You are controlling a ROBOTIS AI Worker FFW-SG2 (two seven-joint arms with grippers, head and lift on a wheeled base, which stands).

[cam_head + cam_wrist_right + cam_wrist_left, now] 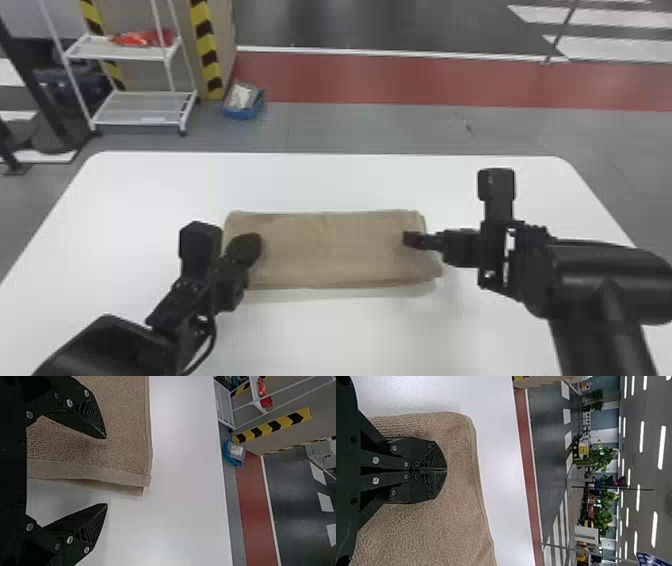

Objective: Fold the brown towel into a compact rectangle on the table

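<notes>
Currently, the brown towel (330, 250) lies across the middle of the white counter (350, 185), folded into a long, flat rectangle, its long sides running left to right. The left gripper (252, 243) is over the towel's left end, and the right gripper (413, 239) is at its right end.

In the left wrist view, the fingers (429, 457) are closed, their flat tips meeting along a straight seam above the pile of the cloth. I cannot tell whether they touch it or sit just over it. A rounded corner and a stitched hem show beyond the tips.

The right gripper's fingers (93, 415) stand wide open in its wrist view. One is over the towel, while the other is out past its short end, over bare counter, so nothing is gripped between them. At the nearby corner, a lower layer pokes out a little from under the upper one, so the edges there do not line up exactly.

Beyond the counter, a white shelf rack (120, 55) stands on the left, with something red (145, 38) on its upper shelf. A blue container (242, 113) sits on the floor beside the rack, near a post (205, 42) with yellow and black stripes.
</notes>
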